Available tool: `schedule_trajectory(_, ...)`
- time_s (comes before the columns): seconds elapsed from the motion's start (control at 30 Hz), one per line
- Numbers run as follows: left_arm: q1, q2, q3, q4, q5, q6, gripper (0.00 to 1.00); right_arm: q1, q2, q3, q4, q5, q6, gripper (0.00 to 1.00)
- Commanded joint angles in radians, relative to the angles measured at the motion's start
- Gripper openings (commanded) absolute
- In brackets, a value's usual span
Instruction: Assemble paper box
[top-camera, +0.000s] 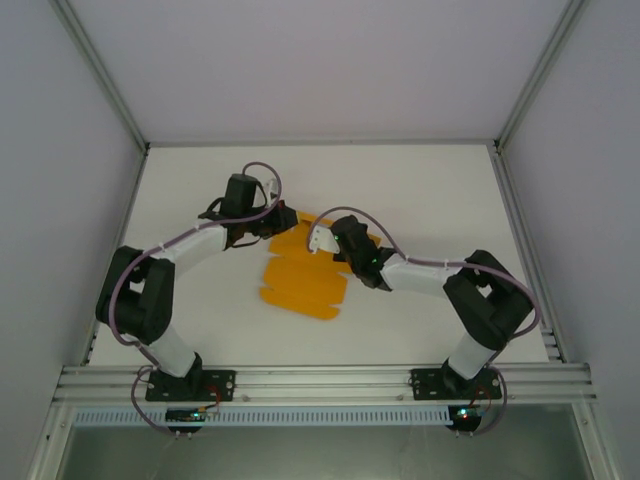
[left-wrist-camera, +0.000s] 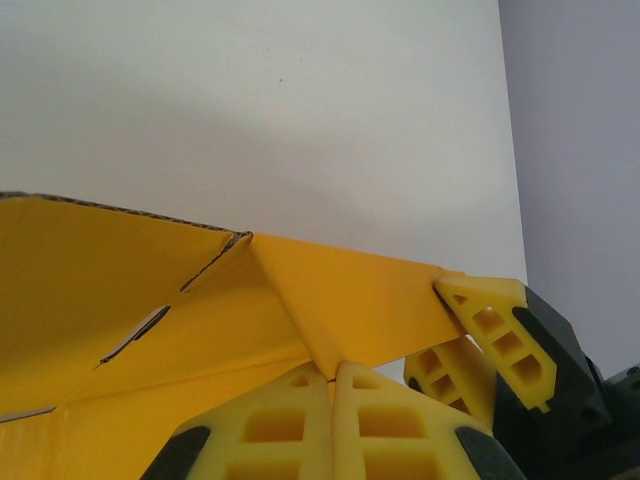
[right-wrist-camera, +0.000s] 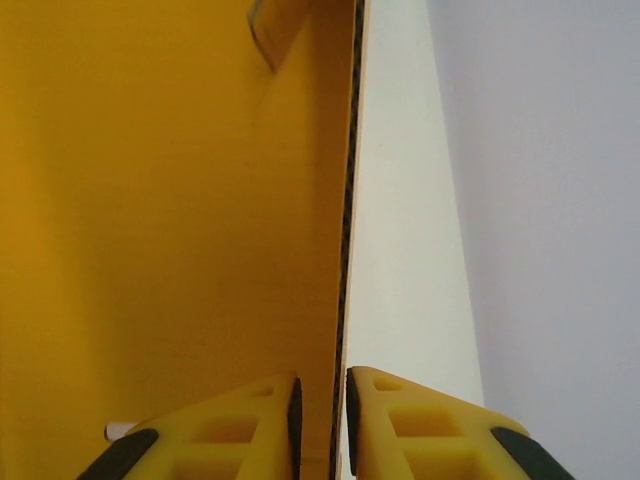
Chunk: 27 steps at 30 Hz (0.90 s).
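Left arm (top-camera: 190, 245) and right arm (top-camera: 420, 272) both angle inward, left gripper (left-wrist-camera: 335, 372) clamped shut, right gripper (right-wrist-camera: 322, 395) narrowly parted.

Enclosure: flat matte white rectangular table (top-camera: 420, 190), evenly lit, soft shadows only. Plain pale grey-lilac wall panels (top-camera: 300, 60) stand behind the table and at both its sides. Silver aluminium profile posts (top-camera: 102, 72) rise from the table's two far corners. A silver grooved aluminium rail (top-camera: 320, 383) runs along the table's near edge, with a white slotted duct strip (top-camera: 320, 415) just below it. Below the strip lies a dull grey-green surface (top-camera: 320, 455). In the wrist views the white table meets pale grey wall at its edge.
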Motion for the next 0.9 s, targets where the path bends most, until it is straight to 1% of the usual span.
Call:
schedule_trajectory(0.0,-0.001,-0.037,-0.005,-0.025,-0.02,0.029,0.0,-0.012,-0.022,0.001,-0.079,-0.003,0.036,0.2)
schedule_trajectory(0.03,-0.002,-0.041,-0.007,-0.023,-0.019,0.032,0.0,-0.014,-0.02,0.001,-0.079,0.004,0.035,0.16)
schedule_trajectory(0.1,-0.002,-0.039,-0.003,-0.024,-0.016,0.038,0.0,-0.015,-0.016,0.004,-0.084,0.006,0.036,0.03)
schedule_trajectory(0.13,-0.002,-0.04,-0.004,-0.021,-0.007,0.043,0.0,-0.014,-0.013,0.005,-0.079,0.011,0.034,0.0)
schedule_trajectory(0.17,-0.002,-0.042,-0.002,-0.017,0.007,0.048,0.03,-0.015,-0.008,0.006,-0.06,0.02,0.036,0.0)
schedule_trajectory(0.2,-0.001,-0.046,0.001,-0.017,0.017,0.057,0.19,-0.012,-0.006,0.006,-0.045,0.025,0.035,0.0)
schedule_trajectory(0.23,-0.001,-0.055,0.001,-0.022,0.017,0.068,0.41,-0.011,-0.004,0.007,-0.036,0.026,0.036,0.0)
schedule_trajectory(0.27,-0.001,-0.066,0.002,-0.03,0.013,0.08,0.54,-0.013,-0.003,0.008,-0.021,0.031,0.035,0.0)
schedule_trajectory(0.3,-0.001,-0.086,0.001,-0.054,-0.012,0.1,0.63,-0.014,-0.003,0.009,-0.001,0.043,0.034,0.0)
schedule_trajectory(0.33,-0.002,-0.107,0.001,-0.078,-0.047,0.118,0.74,-0.014,-0.004,0.007,0.015,0.054,0.033,0.0)
schedule_trajectory(0.4,0.002,-0.161,-0.015,-0.127,-0.136,0.154,0.94,-0.014,-0.015,0.003,0.042,0.068,0.01,0.0)
schedule_trajectory(0.43,0.004,-0.187,-0.025,-0.149,-0.179,0.169,1.0,-0.014,-0.022,0.003,0.045,0.067,-0.004,0.0)
schedule_trajectory(0.53,0.026,-0.255,-0.07,-0.217,-0.283,0.198,1.0,-0.018,-0.045,0.0,0.038,0.051,-0.011,0.0)
schedule_trajectory(0.63,0.073,-0.298,-0.139,-0.256,-0.353,0.209,0.99,-0.018,-0.068,-0.012,0.058,0.051,-0.007,0.0)
schedule_trajectory(0.77,0.152,-0.319,-0.23,-0.253,-0.38,0.222,1.0,-0.022,-0.1,-0.028,0.053,0.045,0.003,0.0)
schedule_trajectory(0.87,0.164,-0.318,-0.283,-0.191,-0.374,0.24,1.0,-0.022,-0.121,-0.037,0.035,0.022,0.025,0.0)
